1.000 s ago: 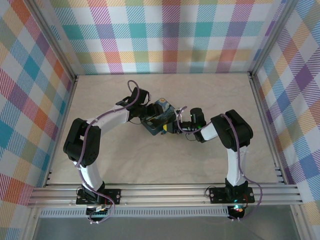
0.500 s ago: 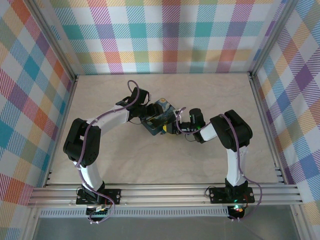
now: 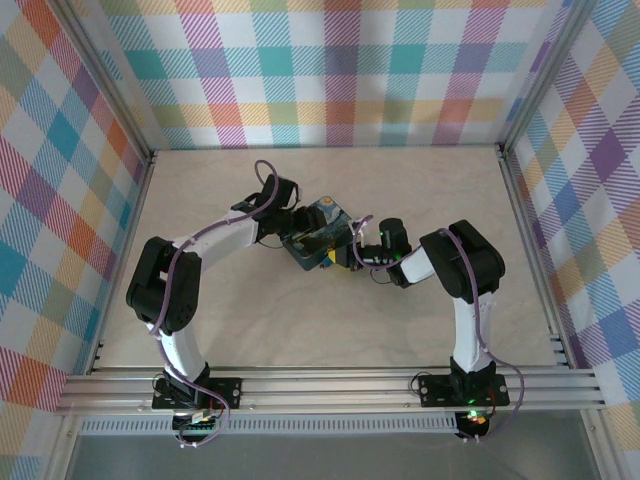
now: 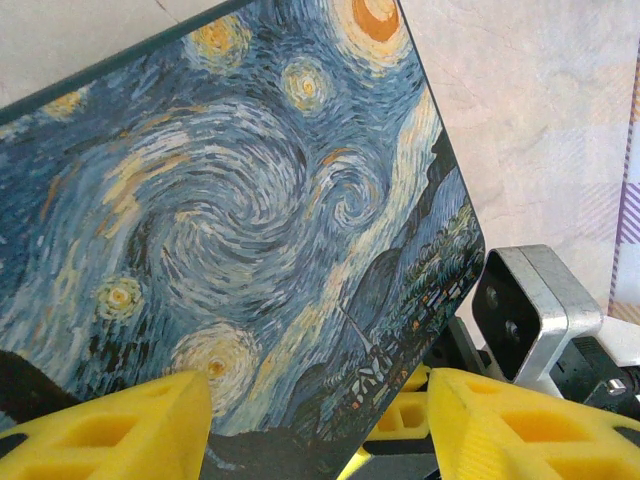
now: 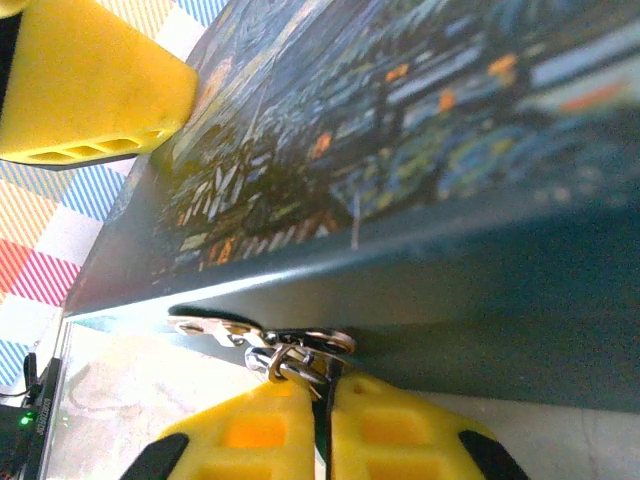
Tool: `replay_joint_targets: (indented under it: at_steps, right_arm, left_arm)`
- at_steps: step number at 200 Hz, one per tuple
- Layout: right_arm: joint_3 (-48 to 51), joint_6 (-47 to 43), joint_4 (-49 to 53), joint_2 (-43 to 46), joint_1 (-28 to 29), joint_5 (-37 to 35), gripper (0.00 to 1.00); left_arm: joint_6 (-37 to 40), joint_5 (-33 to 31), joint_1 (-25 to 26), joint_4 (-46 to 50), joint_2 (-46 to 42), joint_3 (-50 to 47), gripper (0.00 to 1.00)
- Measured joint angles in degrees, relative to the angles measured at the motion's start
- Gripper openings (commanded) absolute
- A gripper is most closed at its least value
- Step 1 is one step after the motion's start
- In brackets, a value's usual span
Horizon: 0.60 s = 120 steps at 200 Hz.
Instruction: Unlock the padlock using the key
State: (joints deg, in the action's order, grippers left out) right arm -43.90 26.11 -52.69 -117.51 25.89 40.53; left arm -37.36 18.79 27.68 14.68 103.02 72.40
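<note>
The blue-and-yellow painted tin box (image 3: 318,233) lies mid-table, and my left gripper (image 3: 295,228) is part open over it from the back left. Its yellow fingers (image 4: 100,430) straddle the lid (image 4: 250,200). My right gripper (image 5: 322,400) is pressed against the tin's front wall (image 5: 480,320), just under the silvery hasp (image 5: 215,327). The padlock's metal shackle (image 5: 285,360) hangs in the hasp, and its blue body is hidden behind my fingertips. The right fingers (image 5: 250,430) are shut on a thin dark sliver, apparently the key (image 5: 322,385).
Plaid walls and aluminium frame rails (image 3: 330,385) close in the beige table (image 3: 400,190). The right arm's wrist camera (image 4: 525,310) sits close beside the tin's corner. A left finger (image 5: 80,90) shows over the lid's far side.
My right gripper's jaws have closed at the tin's front edge. Both arms and the tin have stayed almost in place.
</note>
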Motion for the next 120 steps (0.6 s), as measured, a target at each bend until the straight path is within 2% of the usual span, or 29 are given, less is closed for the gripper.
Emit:
replay_joint_targets:
  at_steps: [34, 120]
  right_arm:
    - [0.11, 0.26, -0.04, 0.00, 0.02, -0.24, 0.00]
    - [2.82, 4.96, -5.09, 0.00, -0.46, -2.64, 0.00]
  left_arm:
    - [0.22, -0.20, 0.00, -0.17, -0.02, -0.17, 0.59]
    - [0.79, 0.07, 0.00, -1.90, -0.57, -1.73, 0.59]
